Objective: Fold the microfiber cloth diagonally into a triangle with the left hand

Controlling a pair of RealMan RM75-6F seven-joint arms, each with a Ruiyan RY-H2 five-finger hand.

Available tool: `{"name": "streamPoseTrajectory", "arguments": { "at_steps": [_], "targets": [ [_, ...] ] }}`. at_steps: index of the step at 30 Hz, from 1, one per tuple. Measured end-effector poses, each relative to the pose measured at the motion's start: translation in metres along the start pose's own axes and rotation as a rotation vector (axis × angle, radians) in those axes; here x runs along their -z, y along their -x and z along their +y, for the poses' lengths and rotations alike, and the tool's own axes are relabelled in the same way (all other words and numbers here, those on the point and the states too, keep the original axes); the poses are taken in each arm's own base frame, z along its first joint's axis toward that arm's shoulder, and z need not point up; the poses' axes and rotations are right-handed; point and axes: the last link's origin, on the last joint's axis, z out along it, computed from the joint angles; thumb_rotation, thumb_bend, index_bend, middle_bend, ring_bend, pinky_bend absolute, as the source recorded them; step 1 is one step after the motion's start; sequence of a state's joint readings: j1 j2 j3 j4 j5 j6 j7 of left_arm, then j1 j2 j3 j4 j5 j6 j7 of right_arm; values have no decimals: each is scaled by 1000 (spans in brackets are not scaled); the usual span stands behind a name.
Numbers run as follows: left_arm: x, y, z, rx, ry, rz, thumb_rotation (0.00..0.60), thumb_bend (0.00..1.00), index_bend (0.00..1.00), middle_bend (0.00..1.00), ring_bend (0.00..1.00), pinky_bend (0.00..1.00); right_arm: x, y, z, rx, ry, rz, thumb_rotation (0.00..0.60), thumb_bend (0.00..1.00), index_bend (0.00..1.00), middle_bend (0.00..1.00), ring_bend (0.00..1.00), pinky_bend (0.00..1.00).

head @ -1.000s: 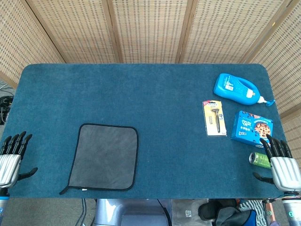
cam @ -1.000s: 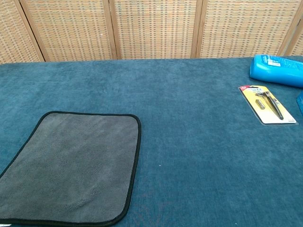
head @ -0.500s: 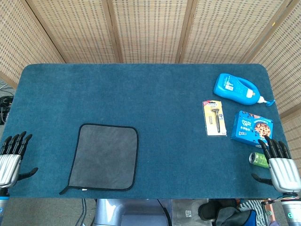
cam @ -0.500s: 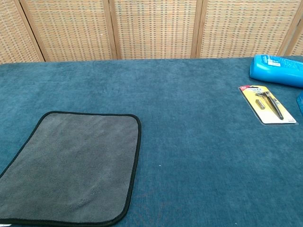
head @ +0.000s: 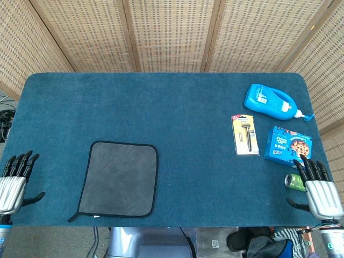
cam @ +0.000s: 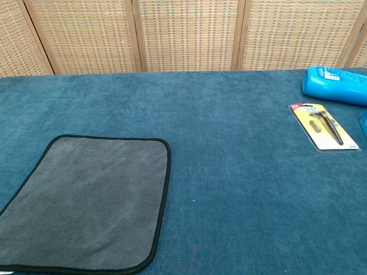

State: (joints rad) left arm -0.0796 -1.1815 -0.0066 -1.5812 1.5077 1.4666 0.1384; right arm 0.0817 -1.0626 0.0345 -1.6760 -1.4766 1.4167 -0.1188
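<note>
The left hand (head: pixel 13 183) is at the near left corner of the worktop (head: pixel 161 113), palm down, with its fingers extended and spread apart and the thumb pointing sideways toward the cloth; it holds nothing and touches no object. The right hand (head: pixel 318 189) is in a mirrored pose at the near right corner: fingers straight and separated, thumb out to the side, nothing in its grasp. Its fingertips hover well above the table, higher than a small green can (head: pixel 293 181) resting on its side, and do not touch it. Neither hand appears in the chest view. The microfiber cloth (head: pixel 119 178) is grey with a black hem and lies flat and fully unfolded on the near left part of the worktop, well apart from the left hand; a small tab projects from its near left corner. In the chest view the cloth (cam: pixel 86 200) fills the lower left area. On the right side of the worktop there are a blue bottle (head: pixel 269 100) lying on its side, a carded razor pack (head: pixel 245 134) nearer the centre, and a blue snack box (head: pixel 289 144) between the bottle and the can.
</note>
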Motion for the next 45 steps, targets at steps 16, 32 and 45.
{"name": "streamPoseTrajectory", "arguments": {
  "at_steps": [16, 32, 45],
  "targets": [
    [4, 5, 16, 59, 108, -21, 600, 93, 64, 0, 0, 0, 0, 1, 0, 0, 2, -3, 600, 0, 0, 0, 0, 0],
    [14, 31, 29, -7, 252, -211, 600, 132, 306, 0, 0, 0, 0, -1, -1, -5, -2, 11, 600, 0, 0, 0, 0, 0],
    [19, 64, 42, -132, 326, -314, 600, 188, 314, 0, 0, 0, 0, -3, 0, -19, 2, 25, 600, 0, 0, 0, 0, 0]
  ]
}}
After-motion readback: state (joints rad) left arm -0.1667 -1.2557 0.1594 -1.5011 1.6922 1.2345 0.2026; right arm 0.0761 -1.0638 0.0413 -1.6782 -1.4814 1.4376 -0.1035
